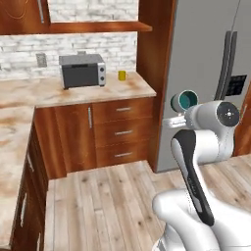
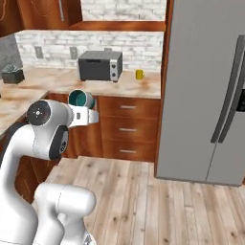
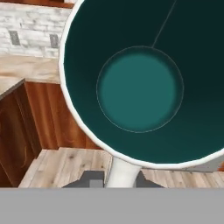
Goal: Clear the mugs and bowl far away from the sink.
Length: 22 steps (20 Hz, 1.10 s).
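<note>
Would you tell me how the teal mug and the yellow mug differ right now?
The teal mug is held in the gripper, up in the air; the yellow mug stands on the counter beside the toaster oven. The teal mug is tipped, its mouth facing the cameras; the yellow mug is upright. Both are small cylindrical cups.

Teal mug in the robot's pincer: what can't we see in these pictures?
- Teal mug: in the hand view the top and right edges cut off its rim; its outside is unseen.
- Yellow mug: too small in the left base view to show its handle clearly.
- Toaster oven: its inside stays dark.
</note>
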### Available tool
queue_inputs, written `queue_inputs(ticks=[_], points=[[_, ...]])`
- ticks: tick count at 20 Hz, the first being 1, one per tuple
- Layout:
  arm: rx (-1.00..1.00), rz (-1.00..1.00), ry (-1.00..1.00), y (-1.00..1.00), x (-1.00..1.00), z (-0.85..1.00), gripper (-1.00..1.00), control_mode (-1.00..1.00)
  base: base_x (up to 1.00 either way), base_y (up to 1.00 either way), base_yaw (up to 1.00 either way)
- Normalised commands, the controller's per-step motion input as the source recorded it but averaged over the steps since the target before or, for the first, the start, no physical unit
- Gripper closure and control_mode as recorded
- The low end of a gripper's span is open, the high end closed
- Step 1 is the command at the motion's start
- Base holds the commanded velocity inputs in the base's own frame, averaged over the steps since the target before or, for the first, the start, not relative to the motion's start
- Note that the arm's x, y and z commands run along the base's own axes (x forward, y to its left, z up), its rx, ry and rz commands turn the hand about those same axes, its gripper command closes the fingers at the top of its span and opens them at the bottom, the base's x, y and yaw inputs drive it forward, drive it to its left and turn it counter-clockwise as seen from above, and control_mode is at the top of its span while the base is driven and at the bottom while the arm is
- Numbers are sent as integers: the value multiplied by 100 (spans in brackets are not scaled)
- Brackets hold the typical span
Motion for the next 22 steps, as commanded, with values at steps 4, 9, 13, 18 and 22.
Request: queue_inputs(ticks=[4, 9, 13, 18, 22], points=[[0, 0, 0, 0, 0, 0, 100, 100, 100, 44, -21], [0, 0, 0, 0, 0, 0, 100, 100, 100, 0, -33], [0, 0, 0, 0, 0, 0, 100, 100, 100, 57, -37], [0, 0, 0, 0, 0, 0, 100, 100, 100, 49, -30], [0, 0, 0, 0, 0, 0, 100, 100, 100, 7, -15]])
